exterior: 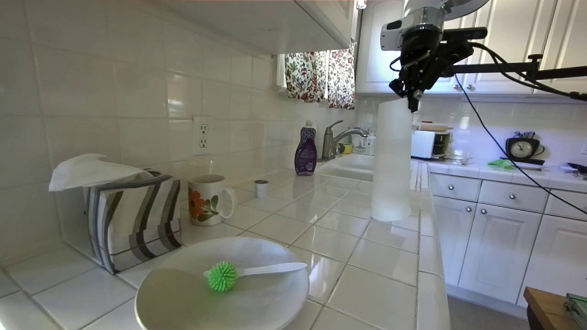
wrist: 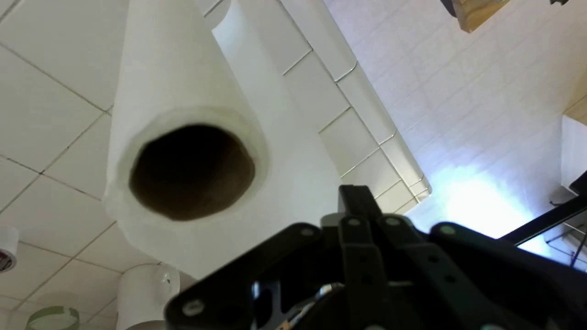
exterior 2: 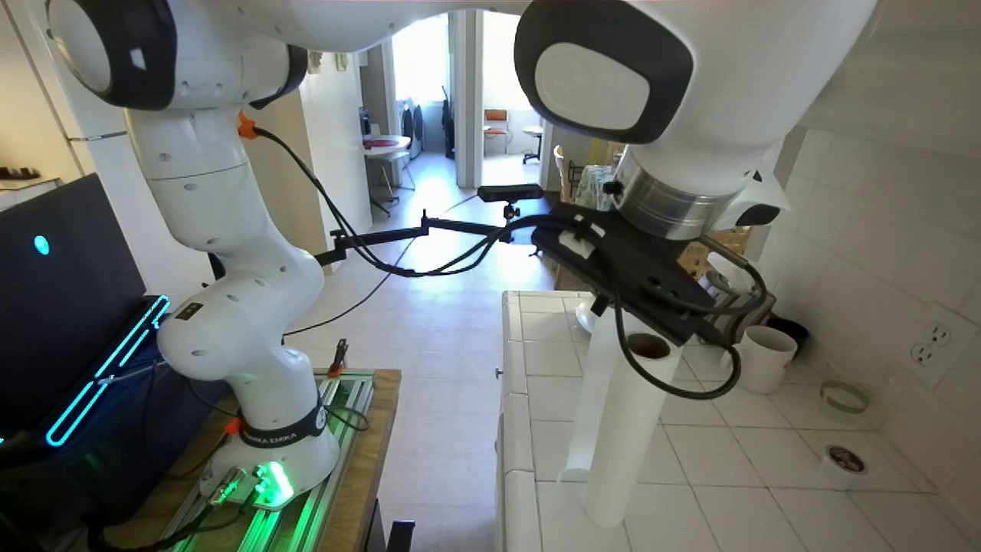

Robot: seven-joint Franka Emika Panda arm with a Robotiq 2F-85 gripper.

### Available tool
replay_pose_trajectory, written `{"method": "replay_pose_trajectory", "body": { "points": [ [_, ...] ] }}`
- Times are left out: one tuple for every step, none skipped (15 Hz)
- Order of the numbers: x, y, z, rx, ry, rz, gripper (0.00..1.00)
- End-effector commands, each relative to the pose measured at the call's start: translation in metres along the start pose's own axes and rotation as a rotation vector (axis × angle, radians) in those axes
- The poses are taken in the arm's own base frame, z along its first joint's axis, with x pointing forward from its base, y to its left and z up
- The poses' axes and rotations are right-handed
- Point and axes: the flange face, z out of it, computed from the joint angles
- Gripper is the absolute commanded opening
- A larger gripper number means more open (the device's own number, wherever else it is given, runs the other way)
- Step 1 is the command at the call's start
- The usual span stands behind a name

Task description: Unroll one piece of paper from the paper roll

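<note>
The paper roll [exterior 2: 628,445] stands upright on the tiled counter; its brown hollow core shows from above. In the wrist view the paper roll [wrist: 174,68] is at the left. The piece of paper [wrist: 293,151] curves out from the roll to my gripper [wrist: 355,197]; it also hangs beside the roll in an exterior view [exterior 2: 590,414]. My gripper's fingers are together at the sheet's top free edge, pinching it. In an exterior view my gripper [exterior: 413,103] is at the top of the white column of paper [exterior: 392,160], where roll and sheet cannot be told apart.
A white bowl [exterior: 183,298] with a green brush [exterior: 223,276], a tissue box [exterior: 137,220], a flowered mug [exterior: 207,201], a small cup [exterior: 261,188] and a purple bottle [exterior: 306,153] stand on the counter. The counter's edge [exterior: 433,256] is close beside the roll. A sink [exterior: 348,165] lies behind.
</note>
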Motion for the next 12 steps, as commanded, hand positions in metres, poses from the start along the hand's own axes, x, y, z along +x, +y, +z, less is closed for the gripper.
{"method": "replay_pose_trajectory", "body": {
  "points": [
    [0.007,0.005,-0.005,-0.042,0.064,-0.028,0.0],
    [0.008,0.007,-0.007,-0.055,0.08,-0.031,0.0],
    [0.009,0.009,-0.008,-0.072,0.093,-0.03,0.0],
    [0.01,0.011,-0.009,-0.086,0.105,-0.027,0.0],
    [0.011,0.014,-0.011,-0.106,0.115,-0.027,0.0],
    [0.012,0.016,-0.012,-0.126,0.126,-0.024,0.0],
    [0.012,0.019,-0.014,-0.145,0.136,-0.02,0.0],
    [0.013,0.022,-0.016,-0.167,0.145,-0.015,0.0],
    [0.013,0.025,-0.017,-0.188,0.158,-0.007,0.0],
    [0.013,0.028,-0.019,-0.211,0.167,0.001,0.0],
    [0.012,0.031,-0.02,-0.234,0.175,0.009,0.0],
    [0.011,0.034,-0.022,-0.257,0.18,0.018,0.0]
  ]
}}
